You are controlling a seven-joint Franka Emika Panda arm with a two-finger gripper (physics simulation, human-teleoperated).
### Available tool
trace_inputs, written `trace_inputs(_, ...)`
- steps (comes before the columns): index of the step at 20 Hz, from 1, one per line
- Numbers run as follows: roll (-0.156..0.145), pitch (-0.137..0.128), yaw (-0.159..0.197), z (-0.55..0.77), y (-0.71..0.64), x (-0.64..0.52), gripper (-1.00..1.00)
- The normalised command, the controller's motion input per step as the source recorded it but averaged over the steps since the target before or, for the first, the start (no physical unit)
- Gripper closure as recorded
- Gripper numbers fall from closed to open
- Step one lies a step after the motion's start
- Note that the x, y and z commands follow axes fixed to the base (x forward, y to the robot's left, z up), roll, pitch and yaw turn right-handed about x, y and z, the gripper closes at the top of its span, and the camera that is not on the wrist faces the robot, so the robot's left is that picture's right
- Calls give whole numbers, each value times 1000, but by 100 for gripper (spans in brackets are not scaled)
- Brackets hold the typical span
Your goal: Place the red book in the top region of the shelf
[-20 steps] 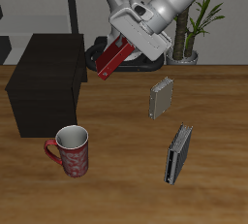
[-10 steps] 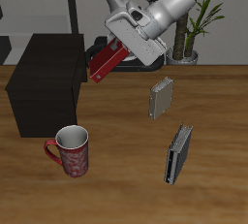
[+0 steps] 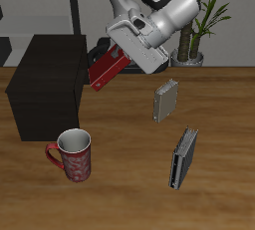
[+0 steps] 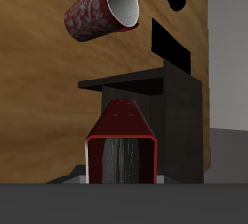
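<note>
Exterior view first: the shelf (image 3: pixel 45 83), a dark boxy unit, stands on the desk (image 3: pixel 120 164) toward the back, and its flat top carries nothing. Nearer the desk's front edge, just before the shelf, stands a red patterned mug (image 3: pixel 73 155), upright, its pale inside showing no contents. I hang in the air beside the shelf's upper edge, and my jaws (image 3: pixel 118 55) are closed on the red book (image 3: pixel 108 70), which tilts down from them toward the shelf's top corner. Whether the book's low end touches the shelf I cannot tell; it is at least just beside it. Two grey books sit well apart from the shelf: one grey book (image 3: pixel 165 101) upright near the desk's middle, another grey book (image 3: pixel 183 158) closer to the front edge. A potted plant (image 3: pixel 195 15) stands at the back.

Wrist view: the red book (image 4: pixel 123 150) fills the space between my jaws, gripped by its covers, its pale page edges facing my camera. Beyond it lies the shelf (image 4: pixel 160 97), its dark top plane bare. The mug (image 4: pixel 104 10) shows past that on the wooden desk (image 4: pixel 39 73), its open mouth turned my way and nothing visible inside.
</note>
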Motion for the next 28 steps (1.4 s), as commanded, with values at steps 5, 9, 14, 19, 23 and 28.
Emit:
trace_inputs(5, -27, 14, 9, -113, -117, 63, 100)
trace_inputs(9, -18, 13, 7, -97, -120, 19, 100)
trace_inputs(14, -41, 39, -6, -141, -205, 94, 100)
trace_inputs(19, -40, 18, 10, -104, -212, 113, 100)
trace_inputs(23, -51, 35, -1, -162, -177, 66, 100)
trace_inputs(28, -29, 36, 8, -166, -128, 66, 100)
